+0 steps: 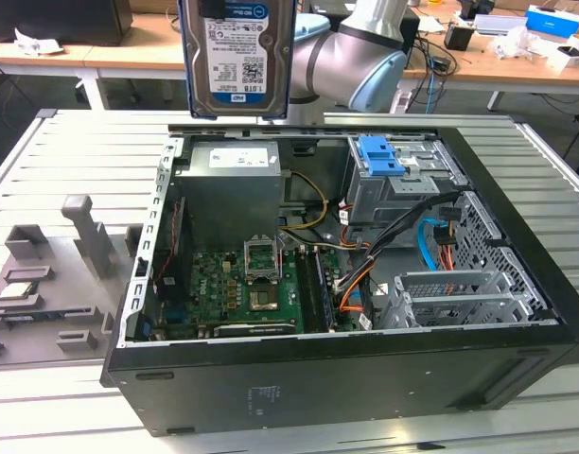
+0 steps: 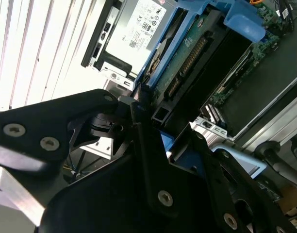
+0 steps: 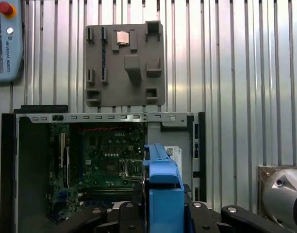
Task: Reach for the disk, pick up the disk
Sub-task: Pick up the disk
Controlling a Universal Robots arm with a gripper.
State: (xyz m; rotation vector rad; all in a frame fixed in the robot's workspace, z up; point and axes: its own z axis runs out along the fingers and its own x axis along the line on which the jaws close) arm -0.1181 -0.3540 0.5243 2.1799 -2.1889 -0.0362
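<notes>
Exterior view: the disk point(image 1: 235, 57) is at 12 o'clock in the frame. It hangs upright in the air, label side to the camera, above the far edge of the open computer case point(image 1: 365, 378) and touching nothing below it. The robot arm point(image 1: 351, 57) sits directly behind it, towards 1 o'clock.

Hand: in the second wrist view the hand point(image 2: 165, 126) is closed on the disk point(image 2: 187, 53). Its black fingers point(image 2: 143, 145) clamp one end of the blue frame, and the green circuit side of the drive faces this camera. In the first wrist view the blue frame edge of the disk point(image 3: 163, 194) rises from between the black parts of the hand point(image 3: 160, 213).

Case interior, exterior view: power supply point(image 1: 235, 180) at 11 o'clock, motherboard point(image 1: 252, 284) towards 8 o'clock, and a bare blue bracket point(image 1: 379, 156) on the drive cage at 1 o'clock.

Slatted surface point(image 1: 81, 142): a grey fixture plate point(image 1: 43, 284) lies at 9 o'clock from the case, apart from it. A small silver chip point(image 1: 15, 291) is seated in the plate.
</notes>
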